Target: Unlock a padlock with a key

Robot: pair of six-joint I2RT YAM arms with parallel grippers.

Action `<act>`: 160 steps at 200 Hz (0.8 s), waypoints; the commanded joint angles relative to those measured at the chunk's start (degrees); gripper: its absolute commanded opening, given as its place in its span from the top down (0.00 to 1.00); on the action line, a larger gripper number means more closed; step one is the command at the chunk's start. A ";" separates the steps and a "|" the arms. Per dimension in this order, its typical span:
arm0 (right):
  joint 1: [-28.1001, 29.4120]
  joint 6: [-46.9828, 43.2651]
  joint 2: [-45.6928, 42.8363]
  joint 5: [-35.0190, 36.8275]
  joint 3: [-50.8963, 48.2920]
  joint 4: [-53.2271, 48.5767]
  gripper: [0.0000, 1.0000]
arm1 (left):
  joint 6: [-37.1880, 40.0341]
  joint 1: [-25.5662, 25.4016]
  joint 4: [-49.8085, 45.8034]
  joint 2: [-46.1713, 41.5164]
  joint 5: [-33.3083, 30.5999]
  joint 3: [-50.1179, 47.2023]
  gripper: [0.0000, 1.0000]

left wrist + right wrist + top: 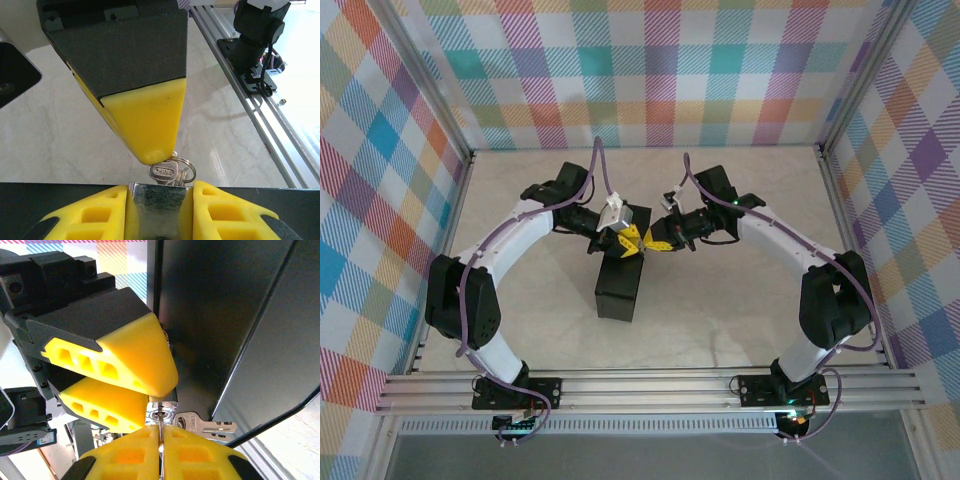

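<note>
The silvery padlock (159,212) is clamped between the yellow fingers of my left gripper (159,195), which is shut on its body. The key (164,173), stamped head up, stands in the top of the padlock with its ring (186,165) beside it. My right gripper (161,434) is shut on the key (160,423), seen edge-on and entering the keyhole of the padlock (163,412). A second key (212,426) hangs off to the right. In the top view, the left gripper (625,238) and right gripper (658,243) meet above the table's middle.
A dark rectangular tin box (619,288) lies just below the grippers, and its dark side (240,330) rises close behind them. An aluminium rail (650,385) runs along the near edge. Plaid walls enclose the pale table (740,320).
</note>
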 commanded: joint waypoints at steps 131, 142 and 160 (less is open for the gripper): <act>-3.62 -65.52 -22.57 27.41 -25.67 28.90 0.74 | -2.16 -1.32 -6.01 4.52 7.32 8.58 0.83; -1.36 -71.39 -22.92 31.18 -27.32 31.70 0.75 | -1.96 -1.32 -6.20 4.07 6.99 8.25 0.83; 1.71 -76.20 -21.83 35.78 -26.51 32.70 0.75 | -1.93 -1.32 -5.92 3.50 7.06 7.74 0.83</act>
